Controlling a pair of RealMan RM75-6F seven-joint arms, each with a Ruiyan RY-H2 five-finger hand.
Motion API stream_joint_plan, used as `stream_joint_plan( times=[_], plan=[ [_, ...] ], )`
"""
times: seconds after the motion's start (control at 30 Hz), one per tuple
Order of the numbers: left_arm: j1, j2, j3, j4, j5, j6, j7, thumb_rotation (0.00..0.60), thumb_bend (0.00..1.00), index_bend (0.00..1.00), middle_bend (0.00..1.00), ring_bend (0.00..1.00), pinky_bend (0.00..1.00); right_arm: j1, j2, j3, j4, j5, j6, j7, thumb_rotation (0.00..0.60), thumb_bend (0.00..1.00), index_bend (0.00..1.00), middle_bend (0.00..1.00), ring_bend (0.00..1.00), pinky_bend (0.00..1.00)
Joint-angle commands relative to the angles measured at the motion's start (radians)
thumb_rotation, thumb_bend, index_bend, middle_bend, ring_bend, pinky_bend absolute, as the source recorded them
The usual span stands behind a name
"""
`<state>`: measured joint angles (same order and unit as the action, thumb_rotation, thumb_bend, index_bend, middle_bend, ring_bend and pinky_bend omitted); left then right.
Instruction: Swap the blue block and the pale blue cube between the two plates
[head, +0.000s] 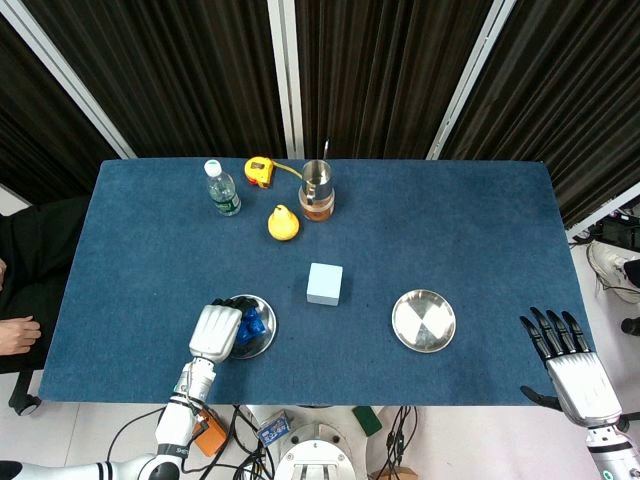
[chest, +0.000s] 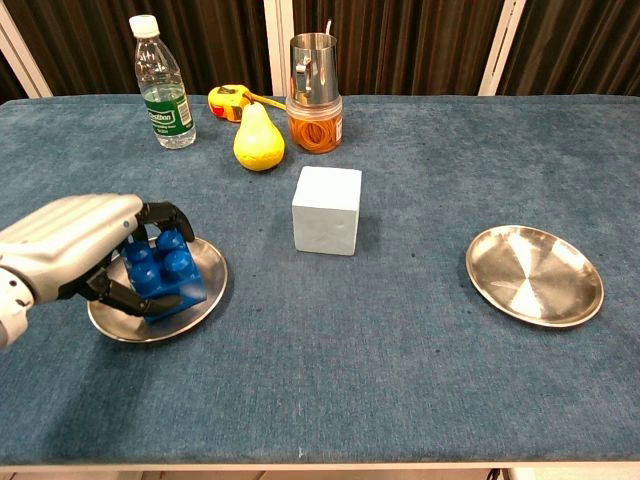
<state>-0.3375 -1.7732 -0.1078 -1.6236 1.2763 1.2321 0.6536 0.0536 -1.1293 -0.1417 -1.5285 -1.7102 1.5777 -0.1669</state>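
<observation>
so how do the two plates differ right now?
The left plate holds the blue block, with the left hand curled around it; the right plate is bare. The left plate is partly hidden by the hand and block; the right plate shows in full. Both are round, shiny metal, lying flat on the blue cloth.

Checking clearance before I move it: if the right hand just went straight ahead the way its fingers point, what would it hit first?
The right hand is off the table's right corner, fingers pointing away from the robot. Straight ahead looks free; it would likely pass beside the edge, though depth is unclear.
</observation>
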Motion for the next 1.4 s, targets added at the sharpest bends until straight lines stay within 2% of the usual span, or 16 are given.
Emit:
stream_joint_plan(
  times=[0.03,0.2,0.37,0.43,0.57,0.83,0.93,1.03,1.1,1.2,1.3,1.4],
  plan=[
    [-0.006,0.009,0.004,-0.009,0.031,0.026,0.005,0.600,0.34,0.37,0.42,0.57,0.49,-0.002,0.000,0.003,-0.001,-0.002,-0.002,0.000,0.526,0.13,0.00,0.00,0.00,0.00],
    [-0.022,0.030,0.002,-0.073,0.086,0.053,0.015,0.600,0.36,0.38,0.42,0.59,0.51,-0.009,0.002,0.010,-0.005,-0.006,-0.004,0.001,0.526,0.13,0.00,0.00,0.00,0.00],
    [-0.066,-0.006,0.007,-0.118,0.094,-0.002,-0.008,0.600,0.36,0.38,0.42,0.59,0.51,-0.011,0.002,0.018,-0.010,-0.005,-0.015,0.000,0.527,0.13,0.00,0.00,0.00,0.00],
    [-0.082,-0.028,0.020,-0.112,0.094,-0.035,-0.034,0.600,0.36,0.38,0.42,0.60,0.52,-0.009,0.003,0.022,-0.013,0.000,-0.025,0.001,0.527,0.13,0.00,0.00,0.00,0.00],
    [-0.109,-0.089,0.043,-0.076,0.083,-0.080,-0.010,0.600,0.35,0.38,0.42,0.59,0.52,-0.003,0.007,0.032,-0.018,0.015,-0.047,0.005,0.527,0.13,0.00,0.00,0.00,0.00],
    [-0.158,-0.208,0.032,0.012,0.060,-0.120,0.017,0.600,0.32,0.38,0.42,0.57,0.51,0.007,0.012,0.043,-0.020,0.037,-0.092,0.008,0.526,0.13,0.00,0.00,0.00,0.00],
    [-0.169,-0.231,0.032,0.043,0.047,-0.135,0.020,0.600,0.25,0.34,0.34,0.43,0.40,0.006,0.015,0.046,-0.022,0.041,-0.092,0.014,0.527,0.13,0.00,0.00,0.00,0.00],
    [-0.183,-0.247,0.025,0.066,0.044,-0.146,0.016,0.600,0.10,0.20,0.17,0.19,0.21,0.003,0.018,0.050,-0.021,0.043,-0.089,0.023,0.527,0.13,0.00,0.00,0.00,0.00],
    [-0.191,-0.250,0.021,0.062,0.059,-0.142,0.004,0.600,0.03,0.12,0.08,0.09,0.19,0.002,0.021,0.052,-0.021,0.045,-0.091,0.033,0.528,0.13,0.00,0.00,0.00,0.00],
    [-0.200,-0.244,0.023,0.036,0.088,-0.132,-0.010,0.600,0.00,0.05,0.01,0.01,0.18,0.003,0.027,0.053,-0.022,0.049,-0.097,0.046,0.527,0.13,0.00,0.00,0.00,0.00],
    [-0.205,-0.232,0.021,-0.012,0.104,-0.127,-0.031,0.600,0.00,0.04,0.00,0.00,0.18,0.002,0.028,0.057,-0.022,0.054,-0.101,0.047,0.527,0.13,0.00,0.00,0.00,0.00],
    [-0.214,-0.215,-0.006,-0.078,0.110,-0.120,-0.048,0.600,0.00,0.04,0.00,0.00,0.18,0.003,0.030,0.058,-0.024,0.055,-0.106,0.051,0.527,0.13,0.00,0.00,0.00,0.00]
  ],
)
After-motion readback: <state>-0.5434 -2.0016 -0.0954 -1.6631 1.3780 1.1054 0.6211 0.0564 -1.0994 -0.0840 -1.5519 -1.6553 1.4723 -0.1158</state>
